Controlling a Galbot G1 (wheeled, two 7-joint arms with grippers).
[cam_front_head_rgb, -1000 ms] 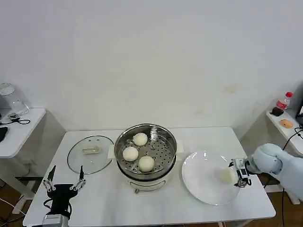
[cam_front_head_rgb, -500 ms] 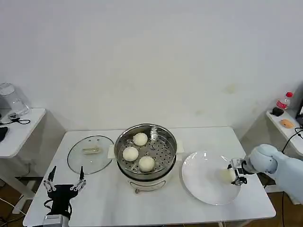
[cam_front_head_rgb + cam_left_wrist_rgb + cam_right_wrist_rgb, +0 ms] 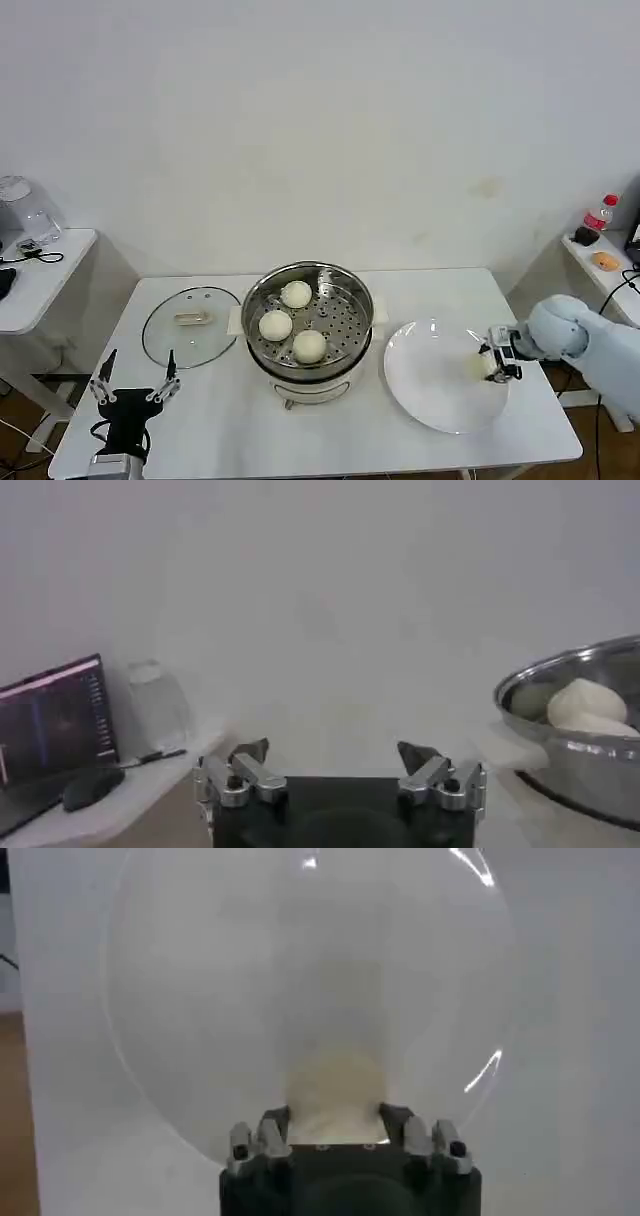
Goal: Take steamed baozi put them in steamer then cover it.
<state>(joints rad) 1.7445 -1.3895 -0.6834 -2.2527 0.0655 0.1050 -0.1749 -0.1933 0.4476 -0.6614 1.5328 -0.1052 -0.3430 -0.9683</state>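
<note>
Baozi count: four. One steamed baozi (image 3: 476,368) sits on the white plate (image 3: 430,395) near the table's right edge, between the fingers of the right gripper (image 3: 487,361). In the right wrist view the bun (image 3: 336,1086) fills the gap between the two fingers (image 3: 268,1131), which stand against its sides; grip looks closed on it, bun still low over the plate (image 3: 200,978).

Other three baozi (image 3: 295,294), (image 3: 275,325), (image 3: 309,346) lie inside the steamer (image 3: 350,290) at table centre, resting on the perforated tray, spaced apart, none touching. All four buns are round, smooth, matte cream-white.

Steamer: one, round, polished stainless steel wall, tray punched with small holes, white base beneath. Left wrist view catches its shiny rim (image 3: 570,740) with a bun (image 3: 585,702) above it.

Cover (image 3: 191,326): one, clear glass disc with metal rim and a small cream rectangular handle, lying flat on the table just beside the steamer's left side, toward the table's left edge.

Plate: one, flat, glossy white, round, between the steamer and the right edge.

Left gripper (image 3: 135,383) hangs at the table's front-left corner, fingers spread wide, nothing between them; well apart from the cover.

Table (image 3: 400,285): white, smooth, rectangular.
</note>
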